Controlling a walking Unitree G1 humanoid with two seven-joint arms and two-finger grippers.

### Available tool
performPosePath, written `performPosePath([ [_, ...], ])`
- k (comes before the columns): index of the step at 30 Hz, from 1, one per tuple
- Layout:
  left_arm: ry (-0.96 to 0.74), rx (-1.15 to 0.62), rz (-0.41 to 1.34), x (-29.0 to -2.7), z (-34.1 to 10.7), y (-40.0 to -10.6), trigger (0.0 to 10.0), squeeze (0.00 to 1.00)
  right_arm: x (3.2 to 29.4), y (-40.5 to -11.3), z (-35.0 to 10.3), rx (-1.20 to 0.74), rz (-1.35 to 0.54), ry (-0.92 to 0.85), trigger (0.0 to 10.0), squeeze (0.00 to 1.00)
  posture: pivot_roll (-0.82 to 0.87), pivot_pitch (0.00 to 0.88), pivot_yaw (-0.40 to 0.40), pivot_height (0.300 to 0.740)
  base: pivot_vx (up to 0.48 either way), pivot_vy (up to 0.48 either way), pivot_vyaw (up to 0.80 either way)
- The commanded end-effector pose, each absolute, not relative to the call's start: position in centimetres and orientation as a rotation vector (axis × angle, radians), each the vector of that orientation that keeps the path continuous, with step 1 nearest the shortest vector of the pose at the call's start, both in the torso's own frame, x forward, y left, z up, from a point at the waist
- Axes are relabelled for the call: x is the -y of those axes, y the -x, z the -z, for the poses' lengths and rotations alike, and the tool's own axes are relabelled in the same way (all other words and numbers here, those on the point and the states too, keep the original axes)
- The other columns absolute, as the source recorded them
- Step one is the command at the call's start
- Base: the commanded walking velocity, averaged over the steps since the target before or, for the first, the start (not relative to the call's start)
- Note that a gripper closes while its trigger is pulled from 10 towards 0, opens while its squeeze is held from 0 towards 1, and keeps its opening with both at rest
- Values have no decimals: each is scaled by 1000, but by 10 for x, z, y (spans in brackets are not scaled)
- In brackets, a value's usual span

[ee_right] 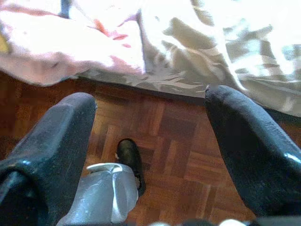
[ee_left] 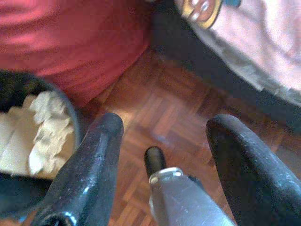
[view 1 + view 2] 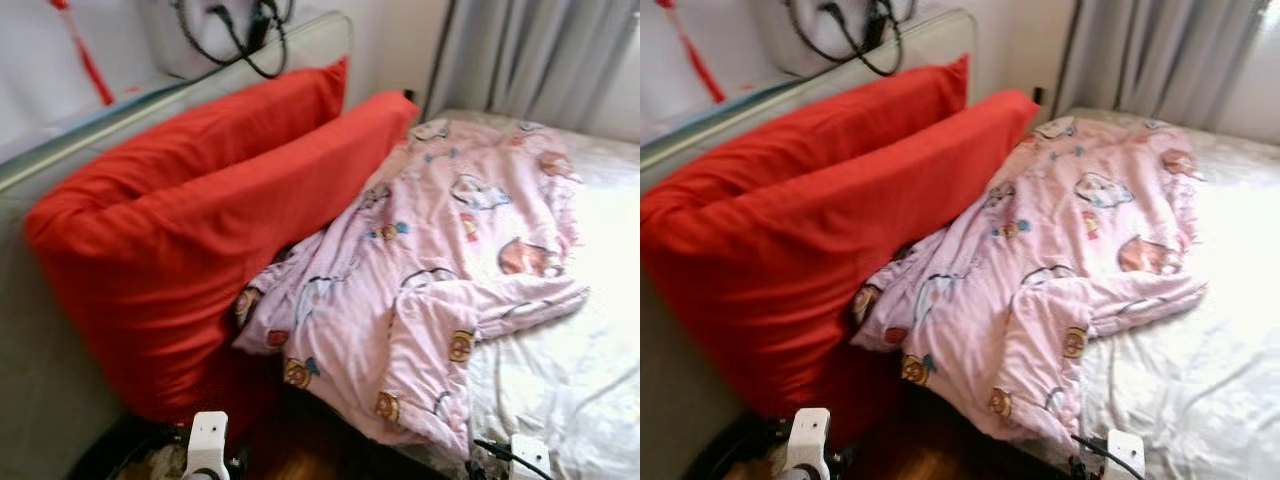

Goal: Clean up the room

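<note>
A crumpled pink cartoon-print quilt (image 3: 440, 270) lies across the bed, one corner hanging over the near edge. One big folded red pillow leans against the grey headboard (image 3: 60, 160) on the left. My left gripper (image 2: 162, 136) hangs open above the parquet floor, close to the red pillow and a dark bin (image 2: 28, 141) holding crumpled paper. My right gripper (image 1: 150, 108) is open too, low over the floor at the bed's edge, with the white sheet (image 1: 235, 52) just ahead. Both wrists (image 3: 205, 445) show at the bottom of the eye views.
White sheet (image 3: 590, 360) covers the right half of the bed. Grey curtains (image 3: 540, 60) hang behind it. Black cables (image 3: 245, 35) dangle over the headboard top. Dark parquet floor (image 2: 160, 108) runs between pillow and bed.
</note>
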State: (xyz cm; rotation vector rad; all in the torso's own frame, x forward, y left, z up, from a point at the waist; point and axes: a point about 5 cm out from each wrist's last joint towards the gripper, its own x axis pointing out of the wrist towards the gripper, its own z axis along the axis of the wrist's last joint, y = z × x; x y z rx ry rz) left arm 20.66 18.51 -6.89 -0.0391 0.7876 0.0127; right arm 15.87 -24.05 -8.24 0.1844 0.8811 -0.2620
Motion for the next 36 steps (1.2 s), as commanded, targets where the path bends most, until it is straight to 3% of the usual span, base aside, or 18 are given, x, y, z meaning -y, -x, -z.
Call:
performPosePath([
  [1, 42, -789, -56, -194, 69, -205, 10000, 0, 238, -164, 80, -858, 268, -205, 10000, 0, 58, 75, 15, 740, 292, 0, 0],
  [13, 36, -723, -16, -191, 61, -215, 10000, 0, 240, -171, 76, -801, 271, -219, 10000, 0, 43, 53, 23, 740, 131, 0, 0],
  [23, 98, -465, -53, -198, 33, -242, 10000, 0, 240, -203, 53, -611, 130, -182, 10000, 0, 50, 49, 16, 740, 0, 0, 0],
  [28, 105, -296, -54, -196, 12, -254, 10000, 0, 201, -238, 36, -459, 77, -188, 10000, 0, 40, 84, 17, 740, 0, 0, 0],
  [36, 69, -133, 23, -190, -11, -255, 10000, 0, 196, -254, 7, -222, 33, -138, 10000, 0, 19, 98, 20, 740, 0, 0, 0],
])
